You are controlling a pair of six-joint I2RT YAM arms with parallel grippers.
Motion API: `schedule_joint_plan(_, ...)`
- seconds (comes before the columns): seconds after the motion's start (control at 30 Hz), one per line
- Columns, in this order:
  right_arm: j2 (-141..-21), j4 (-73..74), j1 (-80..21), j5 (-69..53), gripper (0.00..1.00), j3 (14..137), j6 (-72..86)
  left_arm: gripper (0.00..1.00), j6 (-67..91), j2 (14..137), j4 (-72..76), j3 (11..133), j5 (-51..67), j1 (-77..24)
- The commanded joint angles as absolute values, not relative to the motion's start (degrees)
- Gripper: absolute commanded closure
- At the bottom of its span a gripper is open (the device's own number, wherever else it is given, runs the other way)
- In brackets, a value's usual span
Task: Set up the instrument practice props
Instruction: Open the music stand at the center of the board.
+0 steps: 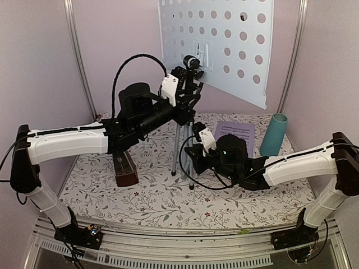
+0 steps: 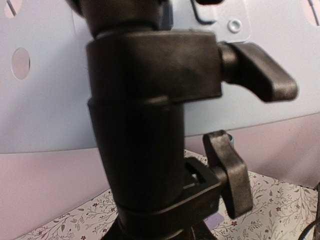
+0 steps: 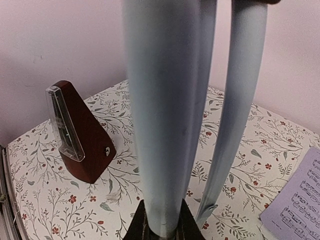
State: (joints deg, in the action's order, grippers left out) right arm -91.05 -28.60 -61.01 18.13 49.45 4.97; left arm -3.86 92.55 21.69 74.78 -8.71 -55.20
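Note:
The music stand's pale-blue perforated desk (image 1: 224, 45) stands tilted at the back on silver tripod legs (image 1: 180, 147). My left gripper (image 1: 189, 94) is shut on the stand's black neck collar (image 2: 145, 100) just below the desk; the collar fills the left wrist view, with my gripper (image 2: 155, 231) at the bottom edge. My right gripper (image 1: 194, 150) is shut low on the silver legs; its dark fingertips (image 3: 186, 225) flank one tube (image 3: 160, 125). The red-brown metronome (image 1: 124, 168) stands left of the stand and shows in the right wrist view (image 3: 77, 135). A sheet-music page (image 1: 235, 134) lies flat at the back right.
A teal cup (image 1: 274, 134) stands upright right of the page. The floral table cloth (image 1: 168, 207) is ringed by lilac walls and metal corner posts (image 1: 78, 56). Two black clamp knobs (image 2: 260, 75) stick out from the collar to the right.

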Motion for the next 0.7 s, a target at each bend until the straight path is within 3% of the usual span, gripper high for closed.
schedule_joint_plan(0.0,-90.79,-14.51,-60.21,21.42,1.00,51.22,5.20,1.00,-7.27,94.53,10.24,71.63,-9.03,-54.24)
schedule_joint_plan(0.43,-87.56,-2.49,-60.21,18.41,1.00,49.79,7.65,1.00,-7.33,95.21,9.18,73.07,-6.97,-53.95)
schedule_joint_plan(0.67,-91.05,-2.54,-60.16,17.26,1.00,51.97,7.07,0.75,-6.85,95.10,9.40,74.88,-5.51,-53.90)
